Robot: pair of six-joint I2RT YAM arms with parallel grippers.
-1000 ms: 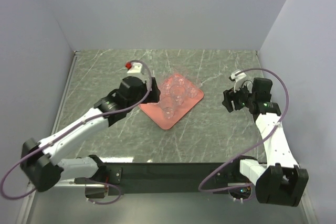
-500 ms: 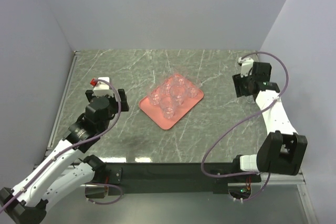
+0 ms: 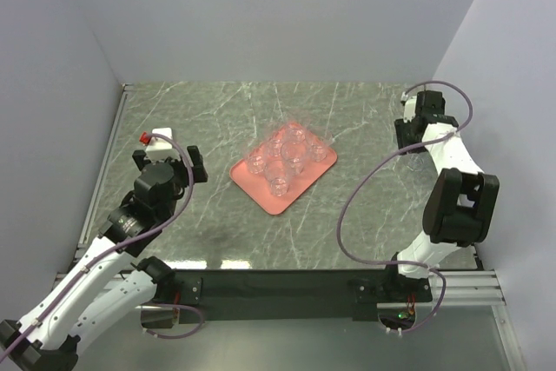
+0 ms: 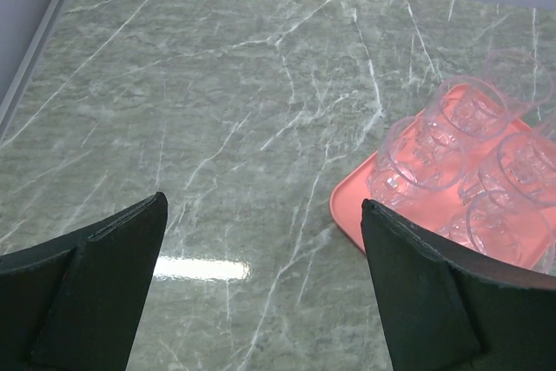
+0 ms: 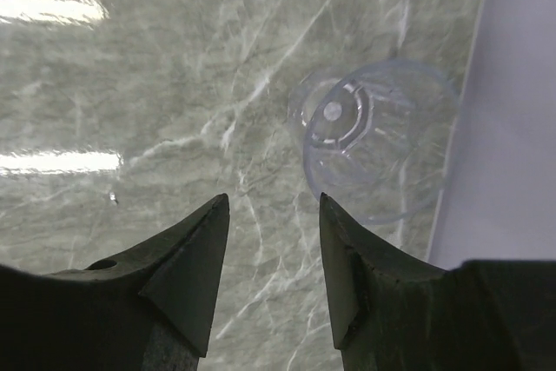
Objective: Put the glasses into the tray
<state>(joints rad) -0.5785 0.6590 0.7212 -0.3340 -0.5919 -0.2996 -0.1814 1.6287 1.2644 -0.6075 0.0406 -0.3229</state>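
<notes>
The salmon-pink tray (image 3: 261,190) lies mid-table with several clear glasses (image 3: 294,149) standing on it. My left gripper (image 3: 168,159) is open and empty, well to the left of the tray. In the left wrist view the tray's corner (image 4: 347,215) and its glasses (image 4: 417,158) show just past the right finger of that gripper (image 4: 264,202). My right gripper (image 3: 415,110) is at the back right corner, open, with only table between its jaws (image 5: 272,202). One more clear glass (image 5: 378,141) rests beyond its right fingertip against the white side wall, untouched.
White walls close the table at the back and on both sides; the right wall (image 5: 521,128) is right beside the lone glass. A metal rail (image 3: 111,158) runs along the left edge. The right arm's cable (image 3: 365,188) loops over the table.
The left arm has pulled back from the tray to the left, its jaws open wide. The right arm has swung to the back right corner, and its jaws have narrowed.
</notes>
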